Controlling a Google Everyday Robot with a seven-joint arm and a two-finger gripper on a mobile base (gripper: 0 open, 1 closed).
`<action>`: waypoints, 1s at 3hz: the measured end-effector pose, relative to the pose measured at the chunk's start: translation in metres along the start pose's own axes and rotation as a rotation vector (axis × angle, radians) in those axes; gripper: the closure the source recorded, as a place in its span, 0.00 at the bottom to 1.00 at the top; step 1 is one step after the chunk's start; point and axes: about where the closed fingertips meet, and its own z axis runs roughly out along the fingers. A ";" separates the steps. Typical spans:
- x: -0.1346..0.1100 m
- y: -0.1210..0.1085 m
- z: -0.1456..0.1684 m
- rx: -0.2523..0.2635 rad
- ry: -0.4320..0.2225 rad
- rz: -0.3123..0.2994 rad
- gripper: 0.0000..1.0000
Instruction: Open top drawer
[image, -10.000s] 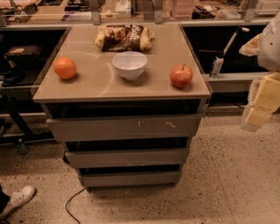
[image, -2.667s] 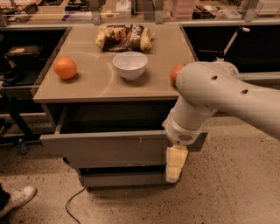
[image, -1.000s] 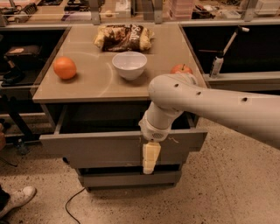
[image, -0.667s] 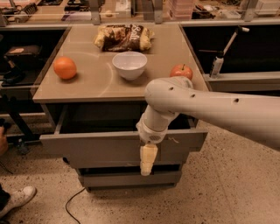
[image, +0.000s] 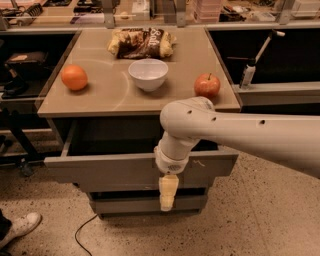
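Note:
The top drawer (image: 100, 171) of the grey-brown cabinet stands pulled out toward me. Its flat front has small white scratches near the right end, and its dark interior (image: 115, 135) shows under the tabletop. My white arm reaches in from the right across the drawer's front. The cream gripper (image: 168, 193) hangs pointing down in front of the middle of the drawer front, its tip over the drawer below. I cannot see whether it touches the front.
On the cabinet top (image: 110, 95) sit an orange (image: 74, 77), a white bowl (image: 148, 74), a red apple (image: 207, 85) and a snack bag (image: 142, 42). A lower drawer (image: 130, 205) is closed. A cable (image: 82, 230) and a shoe (image: 17, 227) lie on the floor at left.
The gripper has moved far down and left to the drawer front. The drawer is pulled out further than before.

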 end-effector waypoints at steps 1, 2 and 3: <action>0.000 0.000 -0.002 0.000 0.000 0.000 0.00; 0.009 0.023 -0.015 -0.031 0.014 0.013 0.00; 0.024 0.058 -0.041 -0.071 0.040 0.034 0.00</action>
